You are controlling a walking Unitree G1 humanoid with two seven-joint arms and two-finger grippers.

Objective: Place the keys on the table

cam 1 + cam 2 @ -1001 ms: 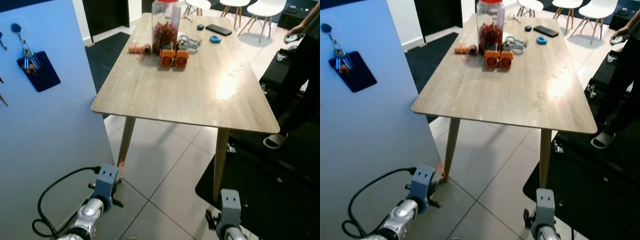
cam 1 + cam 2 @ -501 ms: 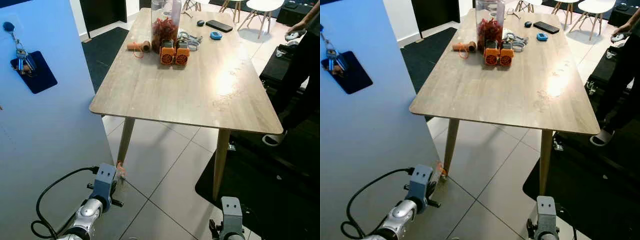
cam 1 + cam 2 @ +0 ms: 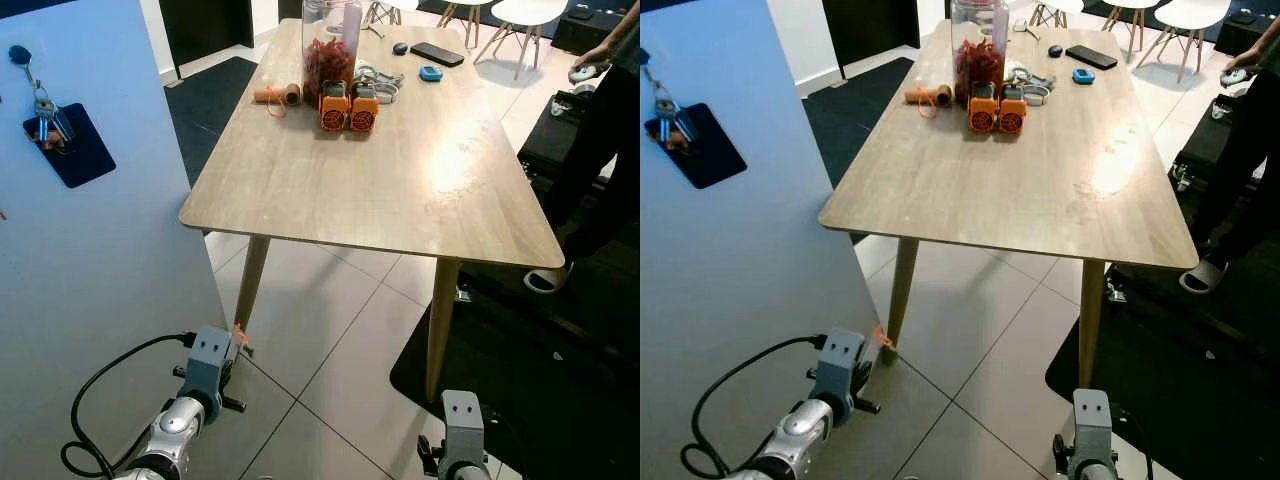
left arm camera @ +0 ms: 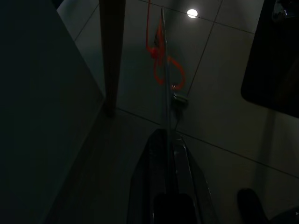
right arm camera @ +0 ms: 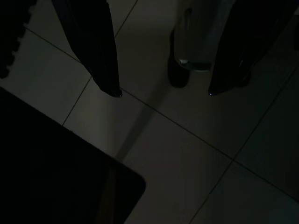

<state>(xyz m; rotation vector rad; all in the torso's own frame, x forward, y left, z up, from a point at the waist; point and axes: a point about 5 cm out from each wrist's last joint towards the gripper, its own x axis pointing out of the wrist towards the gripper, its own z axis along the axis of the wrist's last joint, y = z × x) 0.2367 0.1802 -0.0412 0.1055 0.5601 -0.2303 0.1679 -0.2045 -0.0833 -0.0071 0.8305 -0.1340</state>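
Keys (image 3: 44, 118) hanging from a blue hook on the pale wall panel (image 3: 110, 250), against a dark blue tag, well apart from the wooden table (image 3: 400, 190). Left gripper (image 4: 163, 100) low near the table leg (image 3: 249, 282), fingers pressed together, an orange cord (image 4: 161, 63) looped at their tips. Right gripper (image 5: 162, 93) low over the tiled floor (image 3: 330, 350), fingers spread wide, holding nothing.

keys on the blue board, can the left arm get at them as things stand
Probably not yet. The keys hang high on the blue board, while the left gripper hangs low by the floor, jaws shut. Nothing blocks the way; the arm would need raising.
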